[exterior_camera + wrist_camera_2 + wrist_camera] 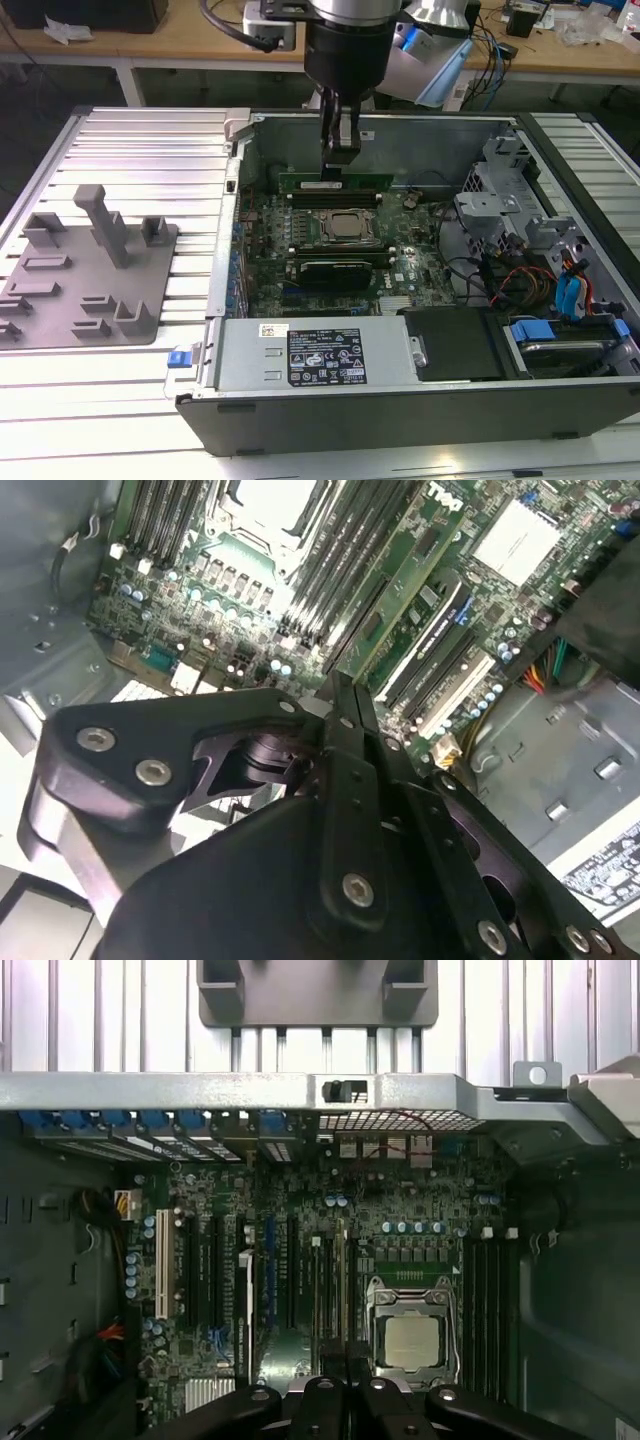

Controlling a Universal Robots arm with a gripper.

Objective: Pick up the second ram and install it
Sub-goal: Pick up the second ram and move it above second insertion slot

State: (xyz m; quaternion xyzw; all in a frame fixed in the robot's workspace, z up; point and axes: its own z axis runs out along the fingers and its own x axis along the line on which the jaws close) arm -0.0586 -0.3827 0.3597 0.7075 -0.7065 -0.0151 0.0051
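The second ram is a thin green stick with a white label, held lengthwise over the black slots on the far side of the processor socket inside the open computer case. My gripper comes straight down from above and is shut on the stick's top edge near its middle. In the second wrist view the closed fingers pinch the green board, which runs away alongside the slots. In the first wrist view the ram shows edge-on beside the socket. Whether it is seated in a slot I cannot tell.
A dark module stands on the socket's near side. The power supply fills the case front, and a drive cage with cables is on the exterior view's right. A grey fixture lies outside the case on the left.
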